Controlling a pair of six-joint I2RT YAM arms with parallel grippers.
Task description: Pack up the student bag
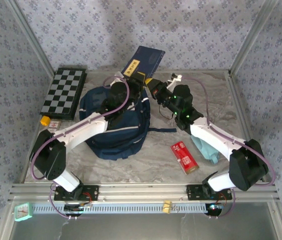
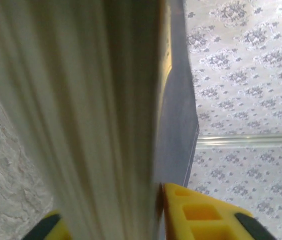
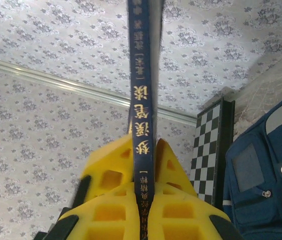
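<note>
The student bag (image 1: 116, 127) is a navy backpack lying at the table's middle, under the left arm; its navy front with white patches also shows (image 3: 266, 170). A navy blue book (image 1: 146, 60) with gold lettering is held in the air above the bag's far edge. My left gripper (image 1: 137, 79) is shut on it: the book's pale page edges (image 2: 81, 100) run up between the yellow fingers (image 2: 201, 215). My right gripper (image 1: 153, 86) grips the same book from the right, its fingers (image 3: 168, 160) pressed on both sides of the spine (image 3: 141, 75).
A folded chessboard (image 1: 63, 92) lies at the back left, also seen beside the bag (image 3: 208, 145). A red packet (image 1: 184, 157) and a teal cloth (image 1: 206, 147) lie under the right arm. A small yellow-capped item (image 1: 44, 120) sits left of the bag. Patterned walls close in three sides.
</note>
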